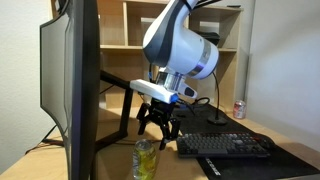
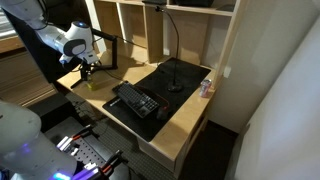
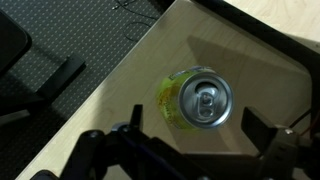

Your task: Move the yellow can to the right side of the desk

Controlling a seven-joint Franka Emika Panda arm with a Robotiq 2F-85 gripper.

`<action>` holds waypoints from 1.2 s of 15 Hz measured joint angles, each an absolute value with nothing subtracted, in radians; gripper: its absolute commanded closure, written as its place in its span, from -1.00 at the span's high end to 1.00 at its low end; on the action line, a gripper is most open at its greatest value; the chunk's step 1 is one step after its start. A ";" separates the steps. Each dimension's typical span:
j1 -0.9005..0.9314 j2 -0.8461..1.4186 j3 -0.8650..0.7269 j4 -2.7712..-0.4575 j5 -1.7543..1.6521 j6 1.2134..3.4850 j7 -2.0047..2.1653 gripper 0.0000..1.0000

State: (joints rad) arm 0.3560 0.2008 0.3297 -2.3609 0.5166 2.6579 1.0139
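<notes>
Spread wide, the Robotiq gripper (image 1: pixel 158 124) hangs just above the yellow can (image 1: pixel 146 160), its fingers (image 3: pixel 135 122) either side of the silver top (image 3: pixel 203 100) and touching nothing. The can stands upright on bare tan desk (image 3: pixel 150 60), near the edge and off the black desk mat (image 2: pixel 160 92). Any print on it is too small to read. A dark monitor (image 1: pixel 70 90) stands close beside it. Further along lie a black keyboard (image 2: pixel 135 100) and a gooseneck stand (image 2: pixel 176 72). A pink-and-white can (image 2: pixel 206 87), its lettering illegible, stands at the far end.
</notes>
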 measured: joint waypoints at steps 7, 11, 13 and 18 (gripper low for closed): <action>0.356 0.201 0.331 -2.361 0.523 2.671 1.016 1.00; 0.356 0.201 0.331 -2.361 0.523 2.671 1.017 1.00; 0.356 0.201 0.331 -2.361 0.523 2.671 1.017 1.00; 0.356 0.218 0.333 -2.362 0.546 2.679 1.008 1.00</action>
